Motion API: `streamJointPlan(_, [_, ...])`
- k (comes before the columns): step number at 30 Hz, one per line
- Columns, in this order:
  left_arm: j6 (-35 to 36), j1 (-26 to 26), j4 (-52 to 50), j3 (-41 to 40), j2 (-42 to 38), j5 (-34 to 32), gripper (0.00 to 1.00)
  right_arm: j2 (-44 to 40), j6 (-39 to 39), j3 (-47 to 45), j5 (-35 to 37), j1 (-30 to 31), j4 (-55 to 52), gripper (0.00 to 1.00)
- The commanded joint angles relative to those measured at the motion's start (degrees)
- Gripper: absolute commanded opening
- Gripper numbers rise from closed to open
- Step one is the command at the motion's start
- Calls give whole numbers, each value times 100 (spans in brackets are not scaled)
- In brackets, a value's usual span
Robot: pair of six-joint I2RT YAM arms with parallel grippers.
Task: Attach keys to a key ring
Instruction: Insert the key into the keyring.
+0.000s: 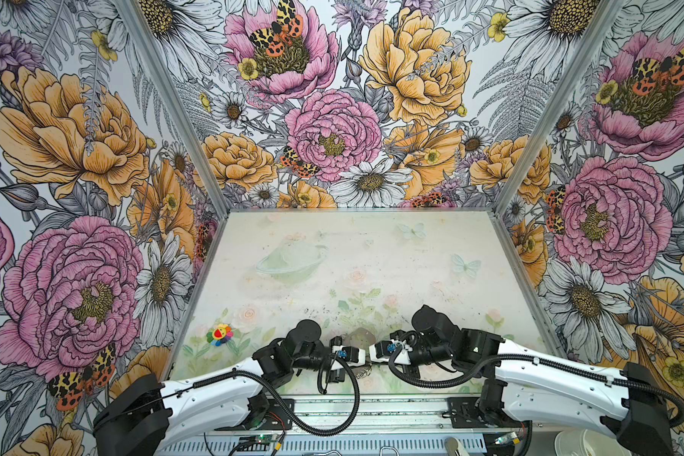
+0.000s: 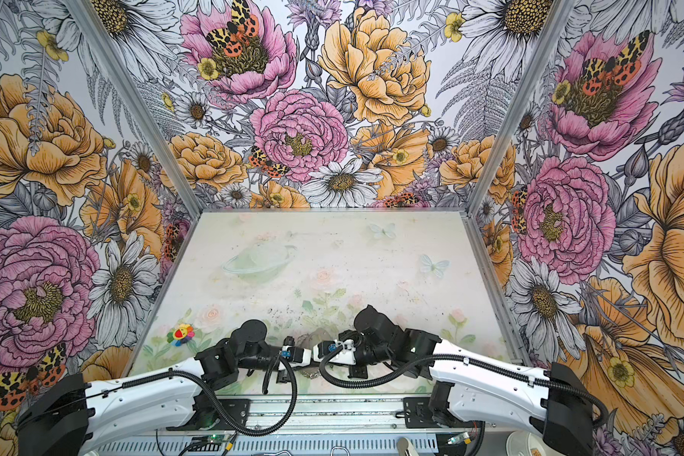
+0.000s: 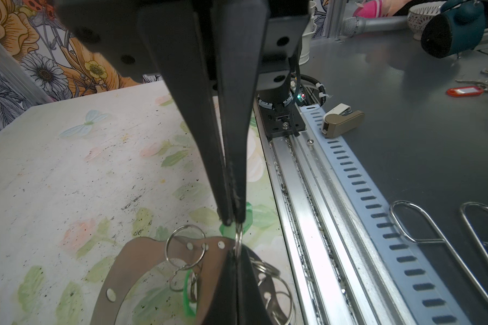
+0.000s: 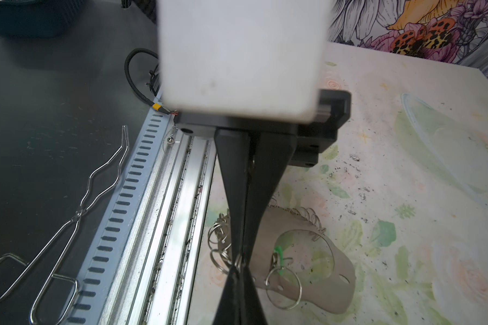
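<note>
The key ring [image 3: 141,253] is a flat grey horseshoe plate held up above the table's front part, with silver wire rings [image 4: 307,213] along its outer edge. In both top views the two wrists meet above it, and only part of the plate [image 1: 358,335] [image 2: 309,339] shows. My left gripper [image 3: 237,249] and right gripper [image 4: 238,266] point tip to tip. Both are shut on the same small wire ring [image 3: 238,236] at the plate's edge. A bright green tag [image 3: 189,292] [image 4: 279,251] of the keys hangs from a ring inside the horseshoe. Its dark key is barely visible.
A rainbow flower toy [image 1: 220,334] lies at the front left of the table. An aluminium rail [image 3: 307,225] runs along the front edge close to the plate. Beyond the rail lie wire tongs [image 4: 82,219], a stapler [image 3: 341,119] and an orange-tagged key bunch [image 3: 465,91].
</note>
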Motion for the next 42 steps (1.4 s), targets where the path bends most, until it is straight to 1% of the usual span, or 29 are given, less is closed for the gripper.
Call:
streamJointPlan(1, [121, -125, 263, 176, -15, 410, 0, 44, -25, 186, -192, -92, 170, 1])
streamJointPlan(7, [153, -151, 228, 168, -76, 435, 0, 6, -28, 160, -410, -236, 136, 6])
streamJointPlan(19, [177, -178, 234, 176, -76, 545, 0, 69, -121, 178, -378, -266, 141, 8])
streamJointPlan(23, [186, -182, 228, 184, -102, 573, 0, 170, -154, 221, -378, -255, 135, 8])
streamJointPlan(29, [216, -195, 228, 171, -168, 533, 0, 425, -193, 362, -277, -213, 200, 3])
streamJointPlan(35, [230, -201, 332, 59, -450, 273, 0, 632, -131, 433, -132, -206, 252, 2])
streamJointPlan(42, [172, -186, 471, -29, -646, 195, 0, 635, -124, 401, -238, -202, 249, 11])
